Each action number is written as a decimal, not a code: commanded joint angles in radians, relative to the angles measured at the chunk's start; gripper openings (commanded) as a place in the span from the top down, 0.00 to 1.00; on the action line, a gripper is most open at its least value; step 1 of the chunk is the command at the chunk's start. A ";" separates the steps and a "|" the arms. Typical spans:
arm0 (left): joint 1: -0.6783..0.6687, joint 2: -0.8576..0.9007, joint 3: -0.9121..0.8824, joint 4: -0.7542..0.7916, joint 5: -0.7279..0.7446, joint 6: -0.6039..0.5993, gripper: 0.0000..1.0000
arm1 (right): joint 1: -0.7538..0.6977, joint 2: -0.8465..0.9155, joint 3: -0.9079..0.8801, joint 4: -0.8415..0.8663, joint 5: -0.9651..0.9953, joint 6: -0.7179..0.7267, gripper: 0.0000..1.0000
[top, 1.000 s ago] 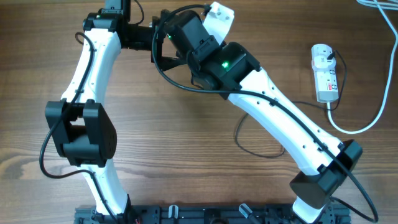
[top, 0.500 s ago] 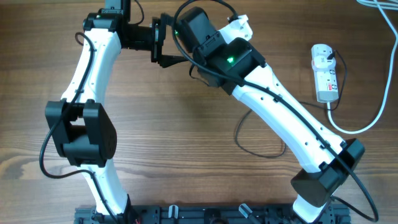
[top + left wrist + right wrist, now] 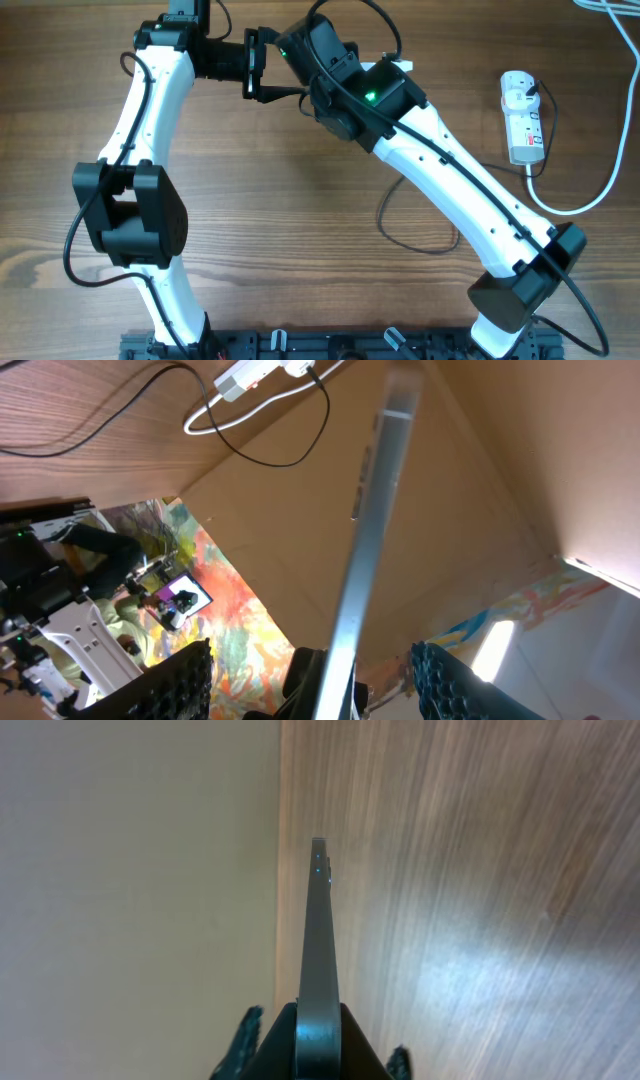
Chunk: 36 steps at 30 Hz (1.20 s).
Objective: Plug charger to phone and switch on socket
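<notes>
My right gripper [image 3: 322,1038] is shut on the phone [image 3: 318,920], which it holds on edge above the table. In the overhead view only a white sliver of the phone [image 3: 400,66] shows behind the right wrist. My left gripper [image 3: 312,655] stands open around the phone's thin edge [image 3: 375,490], with a gap on each side; from above, the left gripper [image 3: 280,70] faces right at the right wrist. The white socket [image 3: 523,118] lies at the right, and the thin black charger [image 3: 420,240] loops on the table under the right arm. The charger's tip is hidden.
A thick white cord [image 3: 600,190] curves from the socket to the table's right edge. The socket [image 3: 250,372] and a black cable [image 3: 270,455] also show in the left wrist view. Both arm bases stand at the front edge.
The right wrist has rolled and shifted right, turning the phone from a broad white face to a thin sliver. The left arm has barely moved.
</notes>
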 commanded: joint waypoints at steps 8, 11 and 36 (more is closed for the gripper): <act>-0.001 -0.036 0.002 0.000 0.005 -0.069 0.42 | 0.002 -0.008 0.021 0.025 -0.078 0.027 0.96; -0.001 -0.036 0.002 0.000 0.005 -0.069 0.45 | 0.002 -0.007 0.021 0.022 -0.082 0.027 0.96; -0.001 -0.036 0.002 0.000 0.005 -0.069 0.80 | 0.002 -0.007 0.021 0.018 -0.148 0.028 0.96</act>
